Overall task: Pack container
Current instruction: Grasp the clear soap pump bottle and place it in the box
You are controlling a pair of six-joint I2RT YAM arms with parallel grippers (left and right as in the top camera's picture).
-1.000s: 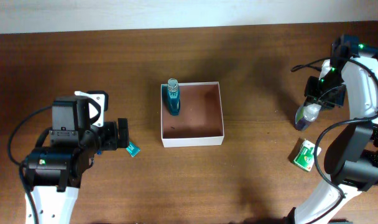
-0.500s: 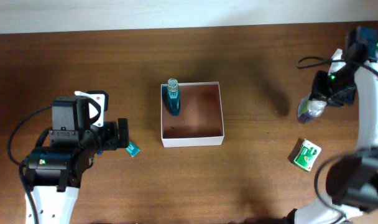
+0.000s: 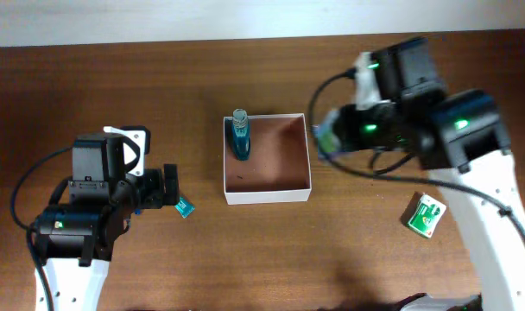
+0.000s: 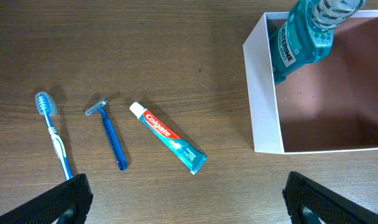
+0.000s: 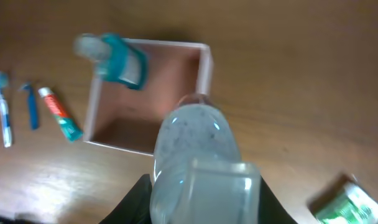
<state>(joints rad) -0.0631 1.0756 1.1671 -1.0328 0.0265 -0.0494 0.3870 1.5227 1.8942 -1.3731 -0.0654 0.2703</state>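
right gripper (image 3: 332, 138) grips clear bottle (image 5: 194, 146) | seemingly just beside container (image 3: 268, 197)

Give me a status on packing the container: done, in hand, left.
Done: the teal mouthwash bottle stands in a corner of the container. In hand: the right gripper is shut on a clear bottle just outside the container's wall, not yet in. Left: the toothbrush, razor and toothpaste lie on the table by the open left gripper; a green packet lies across the container from them.
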